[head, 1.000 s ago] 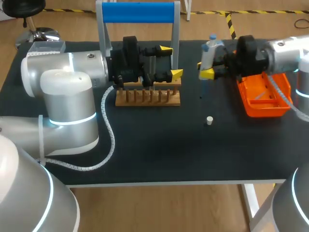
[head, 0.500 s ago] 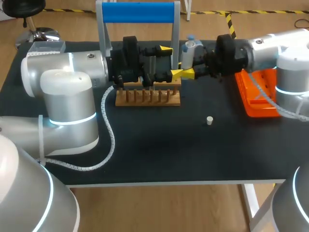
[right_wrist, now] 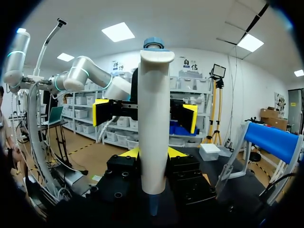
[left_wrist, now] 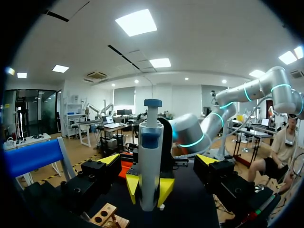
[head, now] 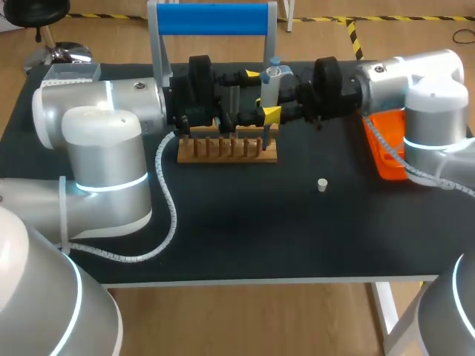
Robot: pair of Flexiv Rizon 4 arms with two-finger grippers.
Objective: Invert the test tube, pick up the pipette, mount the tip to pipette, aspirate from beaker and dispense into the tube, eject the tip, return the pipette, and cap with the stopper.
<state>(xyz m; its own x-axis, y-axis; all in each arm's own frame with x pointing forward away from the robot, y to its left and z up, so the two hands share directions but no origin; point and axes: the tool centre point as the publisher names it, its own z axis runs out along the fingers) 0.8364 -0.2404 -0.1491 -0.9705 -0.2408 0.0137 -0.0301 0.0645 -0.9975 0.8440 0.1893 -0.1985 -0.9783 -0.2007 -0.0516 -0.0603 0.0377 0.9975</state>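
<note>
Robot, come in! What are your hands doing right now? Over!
Right fingers shut on pipette, upright by wooden rack. Left fingers open, facing it close. Stopper loose on table, not in the way.

Pipette [head: 271, 83] above rack [head: 227, 150], stopper [head: 322, 185] R of rack.

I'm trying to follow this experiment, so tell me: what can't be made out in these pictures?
Beaker: in no view.
Orange tray: head view, the right arm covers most of it.
</note>
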